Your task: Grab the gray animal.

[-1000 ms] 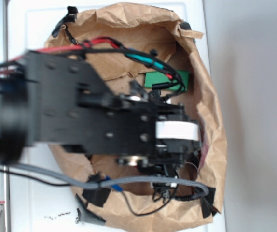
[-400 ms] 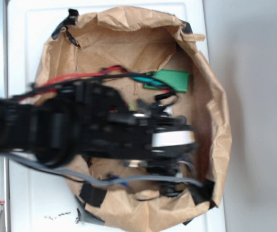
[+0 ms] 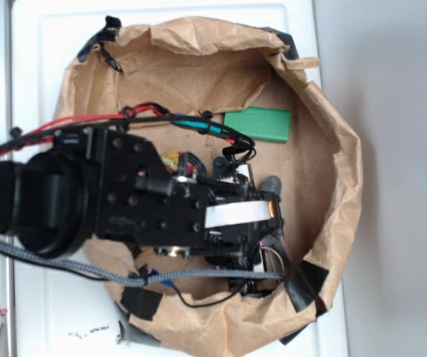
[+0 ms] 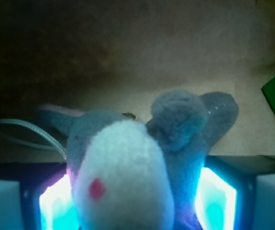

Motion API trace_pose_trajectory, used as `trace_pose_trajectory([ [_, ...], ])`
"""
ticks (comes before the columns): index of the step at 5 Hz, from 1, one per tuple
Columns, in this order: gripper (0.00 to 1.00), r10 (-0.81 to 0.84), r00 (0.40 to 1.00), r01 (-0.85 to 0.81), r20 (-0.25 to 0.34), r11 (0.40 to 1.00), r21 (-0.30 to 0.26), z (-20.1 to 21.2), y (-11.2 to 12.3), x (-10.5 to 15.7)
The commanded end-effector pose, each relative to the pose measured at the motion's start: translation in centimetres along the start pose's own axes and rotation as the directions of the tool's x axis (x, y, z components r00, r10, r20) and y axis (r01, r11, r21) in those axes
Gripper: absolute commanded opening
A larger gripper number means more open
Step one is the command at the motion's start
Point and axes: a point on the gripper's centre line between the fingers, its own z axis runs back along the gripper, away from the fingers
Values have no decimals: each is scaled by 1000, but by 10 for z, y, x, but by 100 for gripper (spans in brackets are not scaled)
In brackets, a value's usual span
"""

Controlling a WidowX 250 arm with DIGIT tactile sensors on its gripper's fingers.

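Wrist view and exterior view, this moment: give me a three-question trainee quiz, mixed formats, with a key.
1. True or false: in the wrist view, the gray animal sits between the two glowing fingers.
2. Multiple choice: what holds the objects in the exterior view? A) a metal tray B) a brown paper bag with rolled-down edges C) a plastic bin
3. Fill in: the flat block lying beyond the gripper is coloured ____.

Key:
1. True; the plush fills the gap, a lit pad on each side.
2. B
3. green
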Motion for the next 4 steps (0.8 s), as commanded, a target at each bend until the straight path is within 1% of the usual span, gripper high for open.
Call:
trace_pose_trajectory([
  [1, 0, -15, 1000, 15, 5, 998, -67, 24, 12, 18],
  [2, 0, -15, 1000, 16, 4, 989, -145, 40, 9, 11],
  [3, 0, 18, 1000, -21, -14, 969, -244, 77, 25, 24],
  [4, 0, 22, 999, -35, -42, 945, -325, 105, 43, 42],
])
